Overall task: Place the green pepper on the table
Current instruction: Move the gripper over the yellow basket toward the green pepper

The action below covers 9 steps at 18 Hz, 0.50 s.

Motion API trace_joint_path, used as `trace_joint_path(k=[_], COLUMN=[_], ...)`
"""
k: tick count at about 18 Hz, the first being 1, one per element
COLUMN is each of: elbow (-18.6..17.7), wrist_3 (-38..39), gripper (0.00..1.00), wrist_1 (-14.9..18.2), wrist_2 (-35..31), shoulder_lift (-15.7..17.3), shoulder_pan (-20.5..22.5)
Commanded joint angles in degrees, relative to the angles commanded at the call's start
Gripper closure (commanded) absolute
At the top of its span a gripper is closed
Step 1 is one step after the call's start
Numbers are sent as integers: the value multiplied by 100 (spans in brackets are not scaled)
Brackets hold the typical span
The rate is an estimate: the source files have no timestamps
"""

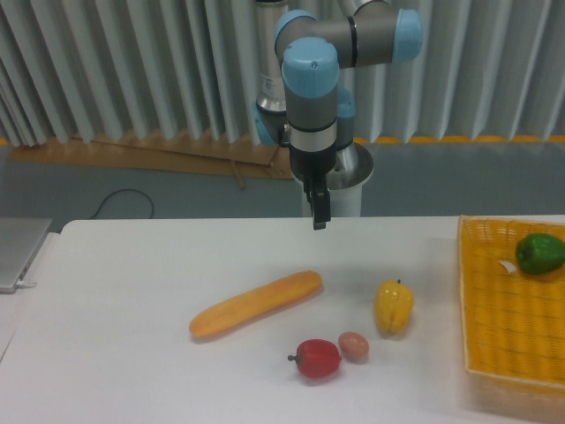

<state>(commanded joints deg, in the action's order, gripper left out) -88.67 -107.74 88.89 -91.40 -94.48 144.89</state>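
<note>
The green pepper [540, 253] lies in the yellow mesh basket [508, 318] at the right edge, near its far side. The white table [132, 291] fills the lower part of the view. My gripper [320, 212] hangs over the table's far middle, well left of the pepper and apart from every object. Its dark fingers point down and look pressed together, edge-on to the camera, with nothing between them.
A long orange vegetable [257, 304] lies at the table's middle. A yellow bell pepper [394, 306], a small tan egg-shaped item [353, 346] and a red round fruit with a stem [317, 358] sit nearer the front. A grey object [19, 252] sits at the left edge.
</note>
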Motion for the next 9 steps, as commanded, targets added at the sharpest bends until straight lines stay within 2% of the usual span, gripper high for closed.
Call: trace_joint_path(k=[9], elbow=[-1], wrist_3=[-19], gripper=[0], wrist_1=[-3], wrist_2=[35], shoulder_lift=[-27], shoulder_pan=[-5])
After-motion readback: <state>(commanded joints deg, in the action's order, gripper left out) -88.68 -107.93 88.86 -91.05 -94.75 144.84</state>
